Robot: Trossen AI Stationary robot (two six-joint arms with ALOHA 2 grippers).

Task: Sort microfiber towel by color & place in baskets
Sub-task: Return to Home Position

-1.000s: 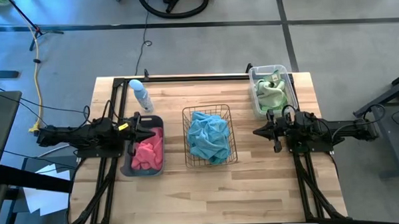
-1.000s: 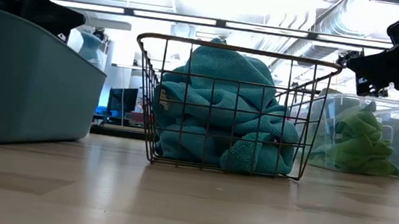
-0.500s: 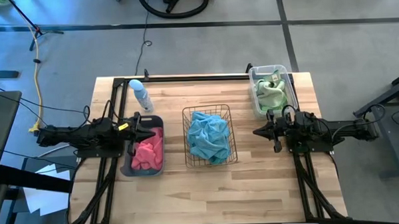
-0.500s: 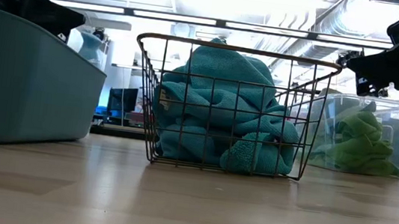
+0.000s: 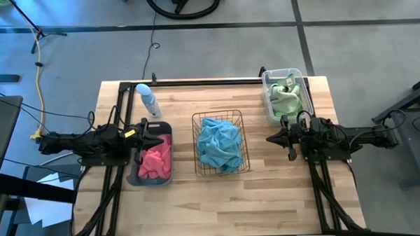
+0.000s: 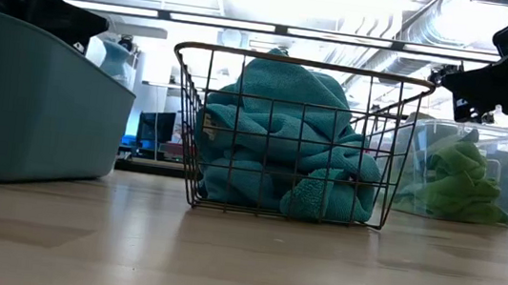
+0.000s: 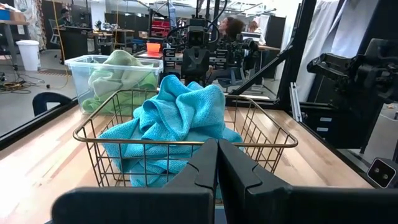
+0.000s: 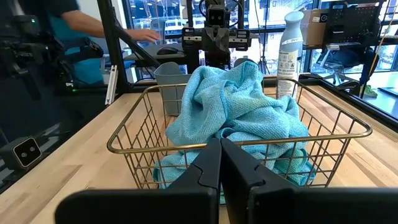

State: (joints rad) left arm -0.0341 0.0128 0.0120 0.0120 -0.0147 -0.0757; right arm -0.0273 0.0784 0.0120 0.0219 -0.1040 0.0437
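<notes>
Teal blue towels [image 5: 220, 146] fill the copper wire basket [image 5: 197, 143] in the middle of the table; they also show as a heap [image 7: 176, 127] in the left wrist view. Pink towels [image 5: 156, 160] lie in the dark grey-blue tub [image 5: 133, 178] on the left. Lime green towels [image 5: 284, 98] sit in the clear bin [image 5: 267, 77] at the far right. My left gripper [image 5: 157, 140] hovers shut over the tub's far part. My right gripper [image 5: 270, 139] is shut, above bare table right of the wire basket.
A pale blue-and-white bottle [image 5: 148, 100] stands near the far left of the table, behind the tub. Bare wood [image 5: 220, 202] spreads along the near side. A person [image 8: 68, 28] shows beyond the table in the right wrist view.
</notes>
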